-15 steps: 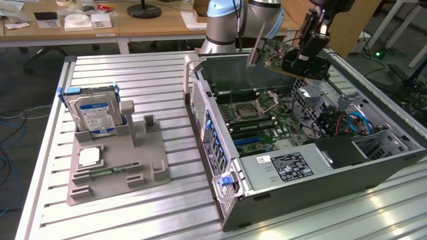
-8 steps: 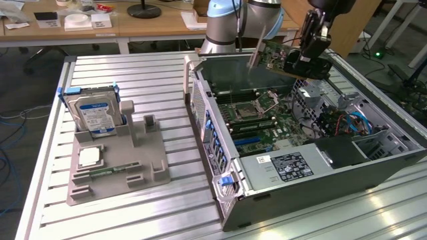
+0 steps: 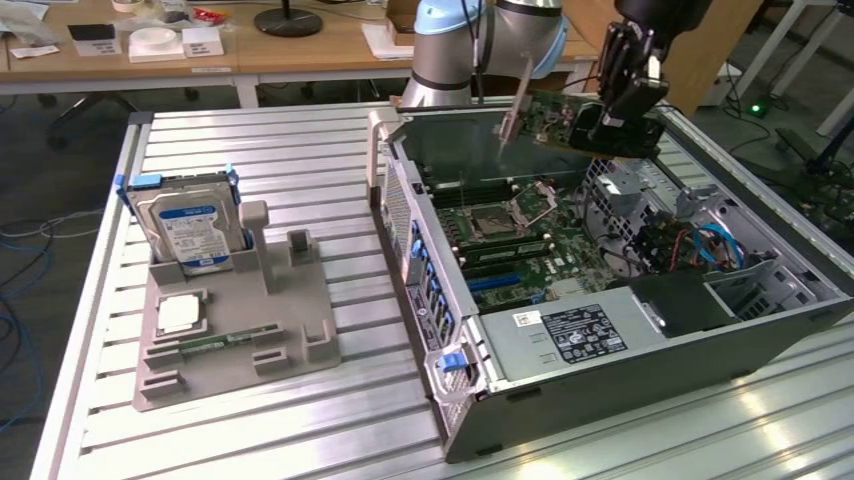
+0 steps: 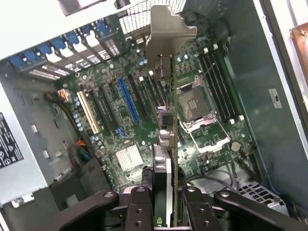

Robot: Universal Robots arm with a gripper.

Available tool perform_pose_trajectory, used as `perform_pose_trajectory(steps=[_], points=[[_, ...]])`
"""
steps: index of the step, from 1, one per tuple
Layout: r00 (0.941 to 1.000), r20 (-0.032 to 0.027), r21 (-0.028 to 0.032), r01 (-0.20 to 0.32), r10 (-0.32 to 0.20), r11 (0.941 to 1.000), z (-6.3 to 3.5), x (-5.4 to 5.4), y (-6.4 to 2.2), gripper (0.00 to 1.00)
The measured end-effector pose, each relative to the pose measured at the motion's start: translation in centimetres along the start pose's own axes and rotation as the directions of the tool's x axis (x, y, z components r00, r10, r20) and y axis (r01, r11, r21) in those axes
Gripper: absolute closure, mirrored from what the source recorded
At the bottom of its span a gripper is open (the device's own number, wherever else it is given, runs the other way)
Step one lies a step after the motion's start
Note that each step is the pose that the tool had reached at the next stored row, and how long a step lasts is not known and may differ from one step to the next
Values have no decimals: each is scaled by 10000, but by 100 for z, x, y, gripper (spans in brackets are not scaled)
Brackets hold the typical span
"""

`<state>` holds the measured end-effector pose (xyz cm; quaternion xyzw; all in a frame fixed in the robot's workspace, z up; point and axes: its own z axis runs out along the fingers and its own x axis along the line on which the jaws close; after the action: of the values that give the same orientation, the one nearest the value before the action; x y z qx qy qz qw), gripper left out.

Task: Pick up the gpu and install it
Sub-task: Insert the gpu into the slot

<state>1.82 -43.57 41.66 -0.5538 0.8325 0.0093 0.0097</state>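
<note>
Claw [image 3: 611, 122] grips the gpu [image 3: 545, 120] tight, hanging above the open computer case [image 3: 641, 385] on the table [image 3: 267, 425].

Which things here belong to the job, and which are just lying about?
Job: thin green card with silver bracket, in black fingers; open grey computer case.
Lying about: blue-labelled silver hard drive; small square silver chip; grey plastic holder.

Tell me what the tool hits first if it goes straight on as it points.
Most likely the motherboard: the tool is shut on the gpu and points down into the open case, so the card's lower edge leads, between the expansion slots and the CPU socket. Depth is unclear.
</note>
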Motion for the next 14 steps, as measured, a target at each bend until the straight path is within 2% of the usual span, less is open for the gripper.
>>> perform_pose_trajectory(steps=[3,4,9,14], points=[[9999,57,144,129,-129,9998,13,0,-1,72],[9997,66,164,250,-251,9996,15,0,-1,72],[9947,73,169,1029,-1030,9945,23,0,-1,72],[9905,77,169,1375,-1376,9904,35,1,-1,72]])
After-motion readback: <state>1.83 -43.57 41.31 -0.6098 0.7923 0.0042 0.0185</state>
